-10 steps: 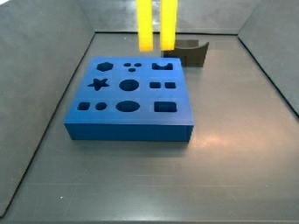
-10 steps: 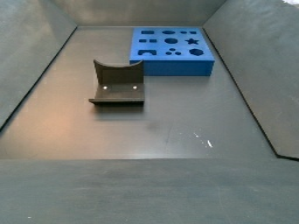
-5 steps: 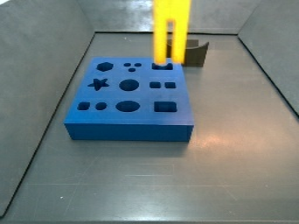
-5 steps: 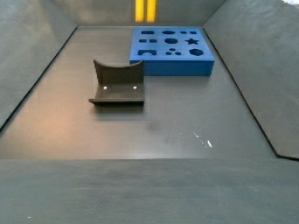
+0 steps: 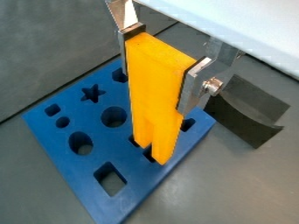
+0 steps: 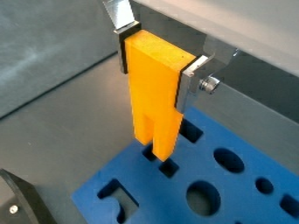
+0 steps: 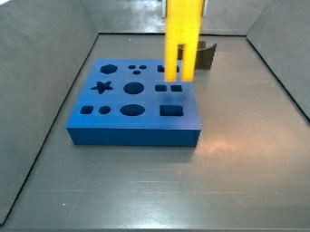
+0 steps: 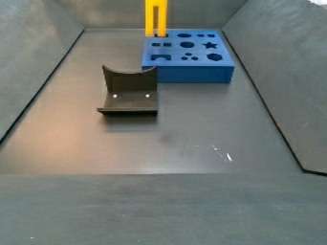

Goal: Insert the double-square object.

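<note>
In both wrist views the gripper [image 5: 162,59] is clamped on the double-square object [image 5: 156,101], its two flat silver fingers [image 5: 197,80] pressed against opposite faces of the yellow peg near its upper end. The gripper [image 6: 159,57] hangs over the blue block [image 6: 233,194] with the peg upright between the plates. The double-square object [image 6: 156,94] points its slotted lower end down at the block; the two prongs hover above the block's top face beside the paired square holes [image 6: 170,168].

In a side view the blue block [image 7: 134,126] lies on the grey floor [image 7: 242,172], with a star-shaped hole [image 7: 103,88] toward its left, round holes in the middle and a large square hole [image 7: 173,111] to the right. The double-square object [image 7: 183,36] stands upright over the block's far right part, its lower end in the air above the top face there. Behind it the dark grey notched block [image 7: 206,54] rests on the floor, partly hidden by the peg.

In a side view from another angle, the dark grey notched block [image 8: 129,92] sits close to the blue block [image 8: 192,55], and the double-square object [image 8: 155,18] rises at that block's far left corner. The gripper itself is out of frame in this side view; only its fingertips show in the first.
</note>
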